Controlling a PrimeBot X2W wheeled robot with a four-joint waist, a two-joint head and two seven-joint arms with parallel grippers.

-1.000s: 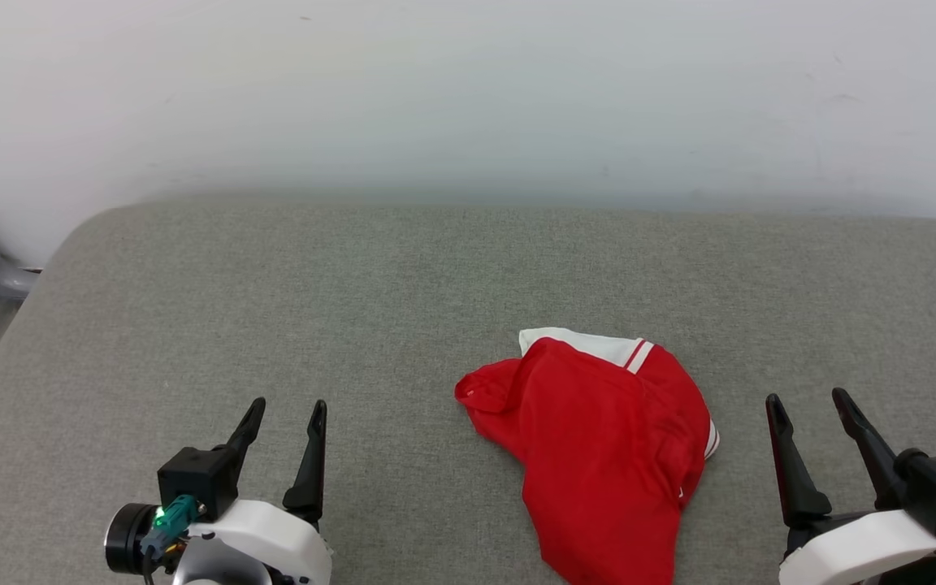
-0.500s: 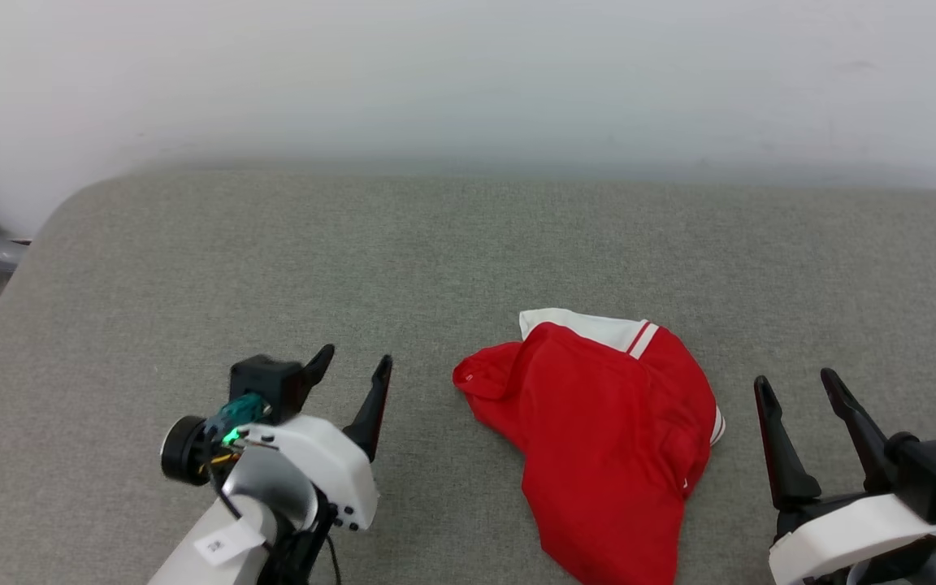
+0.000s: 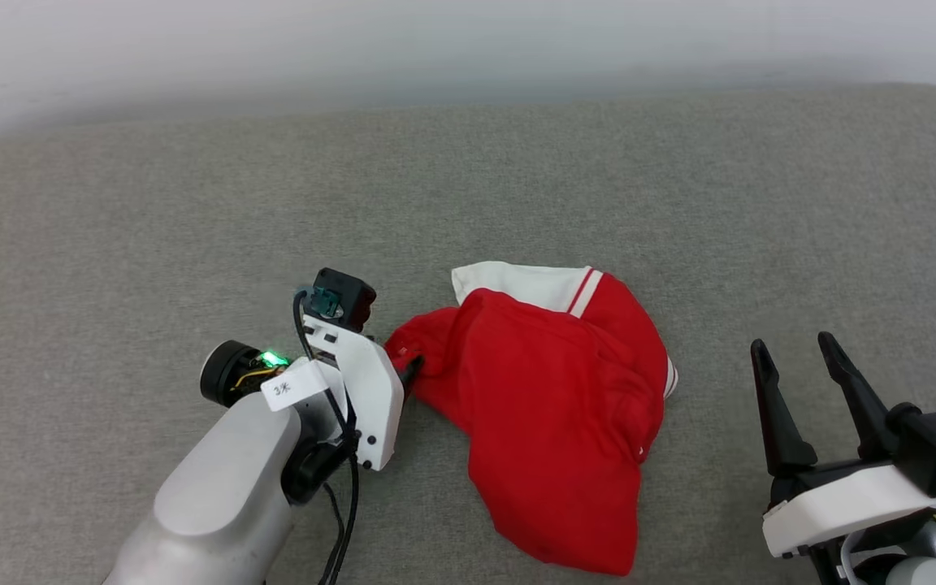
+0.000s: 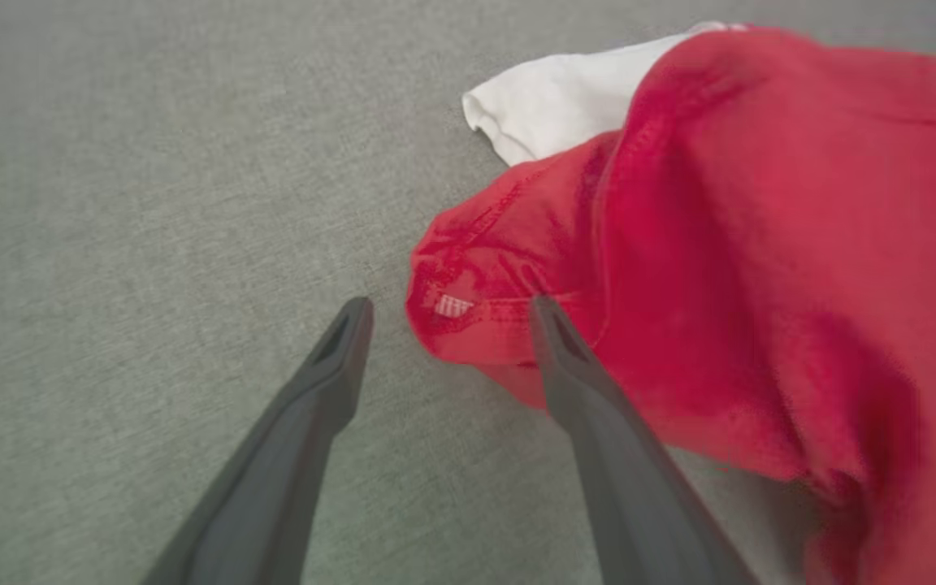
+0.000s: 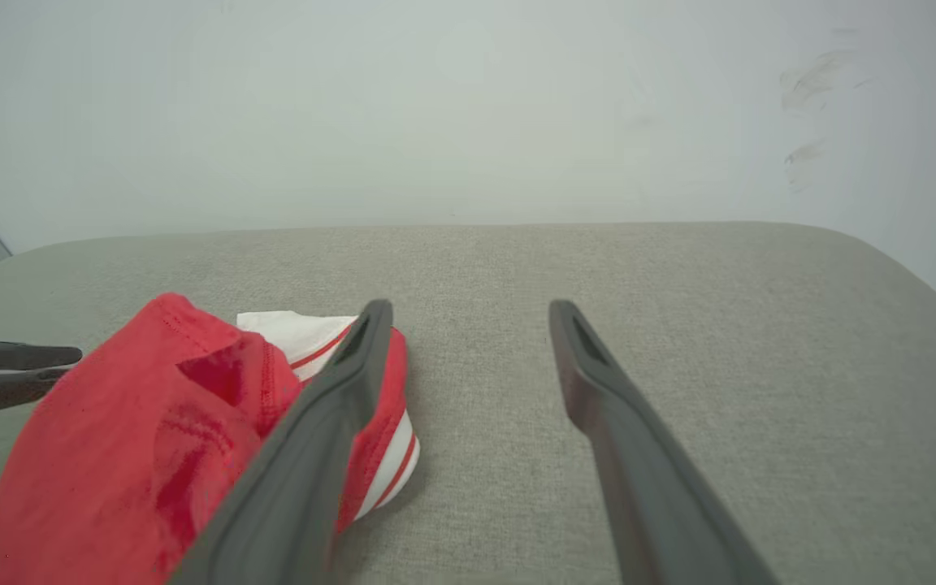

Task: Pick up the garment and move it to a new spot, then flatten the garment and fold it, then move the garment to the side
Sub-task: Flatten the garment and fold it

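Cushion (image 3: 192, 203) fabric, grey and woven, took up most of the head view. The right wrist view added the pale wall (image 5: 435, 106) behind it, with faint scuffs (image 5: 809, 81) near the upper right.

The garment (image 3: 549, 406) lay crumpled on the cushion, a red heap right of centre and between the two arms. A white sleeve (image 3: 533, 284) with red stripes poked out at its far side.

The left arm (image 3: 224, 487) reached in from the lower left. In the head view its wrist hid nearly all of the fingers. The left wrist view showed what that view could not: the left gripper (image 4: 449, 302) had its jaws wide apart on either side of the garment's near corner. One finger was over bare cushion and the other over red cloth. It possibly touched the cloth, but the blur left that unclear. Nothing was clamped.

The right gripper (image 3: 791, 343) sat at the lower right, jaws also spread and empty, beside the garment and apart from it. From its own wrist camera one finger overlapped the striped sleeve in the picture.

The stitched hem (image 4: 517, 307) at that corner carried a small white tag (image 4: 453, 305). A green light (image 3: 275, 358) glowed on the left wrist.
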